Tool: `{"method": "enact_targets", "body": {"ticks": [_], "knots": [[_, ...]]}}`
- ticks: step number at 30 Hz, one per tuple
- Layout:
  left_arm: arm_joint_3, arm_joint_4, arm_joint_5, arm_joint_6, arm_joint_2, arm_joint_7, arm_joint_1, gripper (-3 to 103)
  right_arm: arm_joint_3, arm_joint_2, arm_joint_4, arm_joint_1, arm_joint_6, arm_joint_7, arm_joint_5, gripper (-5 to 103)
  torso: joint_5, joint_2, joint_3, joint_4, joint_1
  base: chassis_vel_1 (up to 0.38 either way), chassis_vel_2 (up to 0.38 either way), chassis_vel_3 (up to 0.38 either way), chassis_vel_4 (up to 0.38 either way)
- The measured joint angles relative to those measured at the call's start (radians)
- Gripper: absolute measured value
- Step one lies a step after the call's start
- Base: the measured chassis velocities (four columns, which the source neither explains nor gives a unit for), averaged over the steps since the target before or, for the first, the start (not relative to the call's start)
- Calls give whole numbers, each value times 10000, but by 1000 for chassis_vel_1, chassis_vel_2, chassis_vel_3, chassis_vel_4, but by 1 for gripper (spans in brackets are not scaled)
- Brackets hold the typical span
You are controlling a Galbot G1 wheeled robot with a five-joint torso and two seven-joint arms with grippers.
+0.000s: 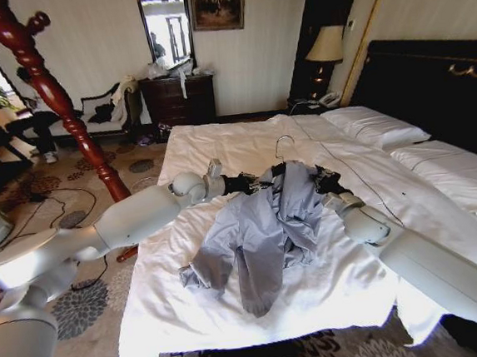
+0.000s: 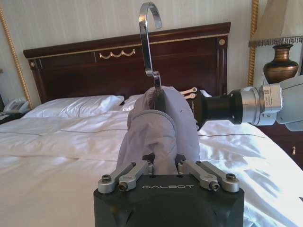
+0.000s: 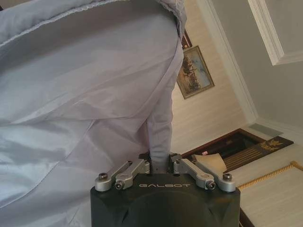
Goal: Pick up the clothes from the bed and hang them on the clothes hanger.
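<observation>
Between 2 grippers, left (image 2: 164,166) and right (image 3: 160,165), each pinched on thin cloth, the limp, light shirt (image 1: 263,222) is held on its hanger (image 2: 147,42); shoulders look best gripped.

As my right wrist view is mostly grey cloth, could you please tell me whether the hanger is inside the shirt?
Observer: Yes. In the left wrist view the hanger's silvery hook rises from the shirt's collar.
Operator: Thank you. Where is the left hand?
Observer: The left hand is shut on the shirt at one shoulder end, facing the right hand at the other.
Operator: Is the shirt clear of the bed?
Observer: No. In the head view its sleeves and hem lie crumpled on the bed's white duvet.
</observation>
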Motion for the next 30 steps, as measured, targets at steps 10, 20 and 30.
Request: {"method": "enact_targets", "body": {"ticks": [10,20,30], "knots": [[-120,-44,19,-60,-28,-230,58,16,84,15,300,-214,-189,-83,322,54,0,0,0,-1,0,0,0,0,0],[-303,-363,-24,-140,385,-654,175,16,856,-245,833,-1048,-267,103,1394,92,2,0,-1,0,0,0,0,0,0],[-689,-901,-52,-150,993,-1145,722,16,3076,-846,1773,-3039,-236,511,4329,100,-1,0,0,1,0,0,0,0,0]]}}
